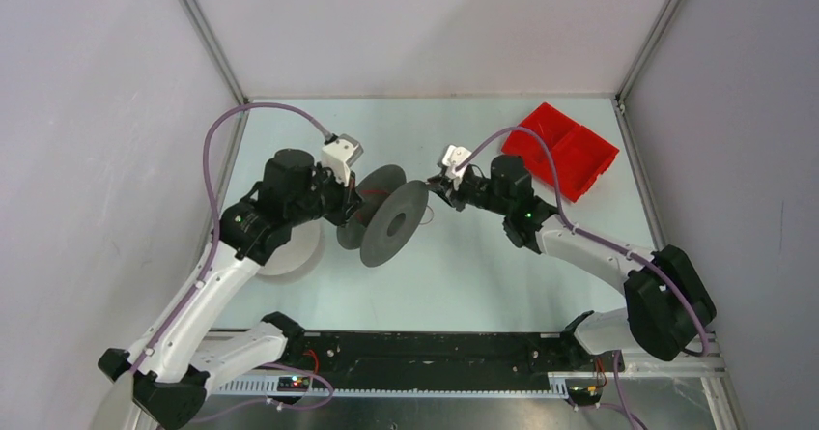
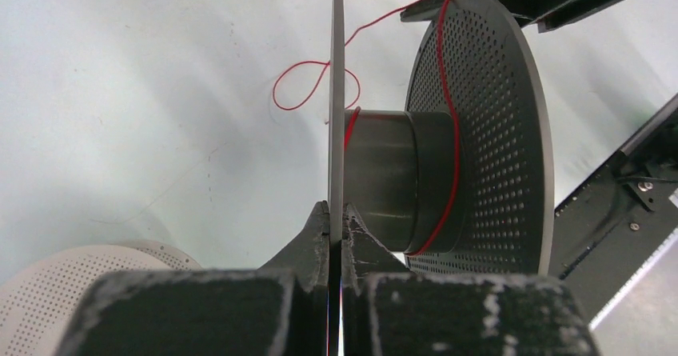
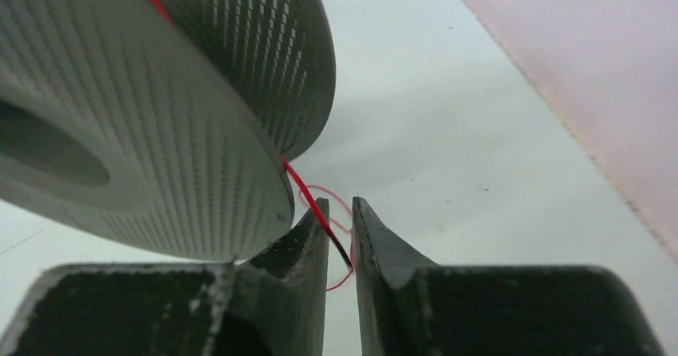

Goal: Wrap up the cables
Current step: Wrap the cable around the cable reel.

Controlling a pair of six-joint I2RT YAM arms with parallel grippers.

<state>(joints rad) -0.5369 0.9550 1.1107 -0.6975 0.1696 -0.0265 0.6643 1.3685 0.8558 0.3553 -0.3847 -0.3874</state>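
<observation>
The dark grey spool (image 1: 394, 222) is held off the table between my arms. My left gripper (image 1: 359, 208) is shut on the rim of its thin near flange (image 2: 337, 92), with its fingertips (image 2: 337, 208) on either side of the plate. A thin red filament (image 2: 444, 68) runs from the hub over the perforated far flange (image 2: 488, 132) to my right gripper (image 1: 433, 186). In the right wrist view the right gripper (image 3: 340, 204) is nearly closed, with the red strand (image 3: 308, 192) caught between its fingers. A loose red loop (image 2: 300, 84) trails beyond it. The white spool (image 1: 290, 248) lies flat under my left arm.
A red two-compartment tray (image 1: 570, 150) sits at the back right of the table. The white spool also shows at the lower left of the left wrist view (image 2: 72, 284). Grey walls enclose the table on three sides.
</observation>
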